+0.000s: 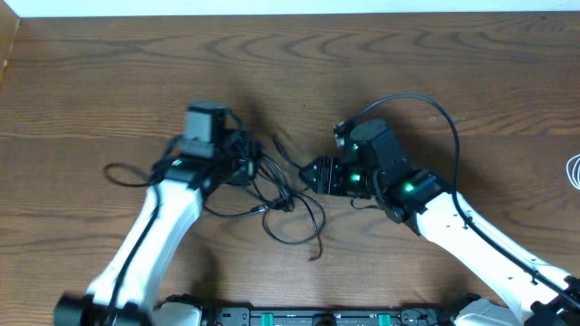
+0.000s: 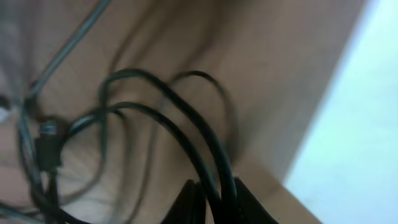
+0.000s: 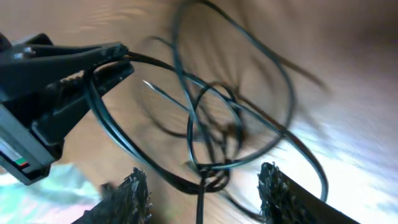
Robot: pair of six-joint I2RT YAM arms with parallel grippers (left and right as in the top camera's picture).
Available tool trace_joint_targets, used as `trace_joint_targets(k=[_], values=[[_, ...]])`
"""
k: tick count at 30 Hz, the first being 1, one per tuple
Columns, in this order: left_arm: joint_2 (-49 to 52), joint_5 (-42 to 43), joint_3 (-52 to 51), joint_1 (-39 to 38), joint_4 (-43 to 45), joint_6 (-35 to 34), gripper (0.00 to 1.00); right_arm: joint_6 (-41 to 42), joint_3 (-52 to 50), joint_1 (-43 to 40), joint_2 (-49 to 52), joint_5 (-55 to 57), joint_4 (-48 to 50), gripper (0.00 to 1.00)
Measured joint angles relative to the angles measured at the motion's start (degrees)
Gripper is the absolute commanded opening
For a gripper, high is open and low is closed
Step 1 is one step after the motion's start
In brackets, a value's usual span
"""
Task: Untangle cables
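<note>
Surface: brown wood-grain table (image 1: 91,72), with a pale strip along the top edge of the overhead view.

Subject: the black cables (image 1: 281,204) lie in a loose tangle at centre frame. Loops trail toward lower centre and one strand runs out to the left. A white loop (image 1: 574,170) shows at the far right edge, well apart from the tangle; too little of it is in view to say more.

Left gripper (image 1: 243,163): pressed together on a pair of black strands at the tangle's left side. The right wrist view shows them pinched at its tips, in the upper left of that frame.

Right gripper (image 3: 205,193): fingers (image 3: 132,196) spread, holding nothing. A crossing of strands hangs between them at low centre of its view, apparently touching neither pad.

Assessment: the step in hand appears to be taking a second hold so the two arms can draw the loops apart. Recommended: close on one strand only, just beside the crossing and not on it. Then pull slowly away from the left grip, checking that loops open rather than tighten. Blur in both wrist views prevents counting strands.
</note>
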Motion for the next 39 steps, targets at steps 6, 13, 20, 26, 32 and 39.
trace_joint_targets(k=[6,13,20,26,32,39], values=[[10.3,-0.3,0.0,-2.6,0.4,-0.5,0.09,-3.8,0.0,0.3,0.0,4.4,-6.0,0.88],[15.1,-0.2,0.0,-3.7,0.5,-0.5,0.09,-12.1,0.0,0.0,-3.4,4.7,-8.5,0.91],[15.2,-1.6,0.0,-3.9,0.9,-0.7,0.09,-21.4,0.0,2.0,-16.6,3.8,-11.1,0.69],[15.2,-2.3,0.0,-3.9,0.9,-0.7,0.09,-26.9,0.0,7.5,-18.9,3.5,-13.3,0.44],[15.2,-3.3,0.0,-3.9,0.9,-0.7,0.09,-27.2,0.0,15.8,-10.5,4.1,-14.0,0.42],[15.2,-3.4,0.0,-3.9,0.2,-0.7,0.09,-25.0,0.0,17.1,0.1,8.4,-11.2,0.42]])
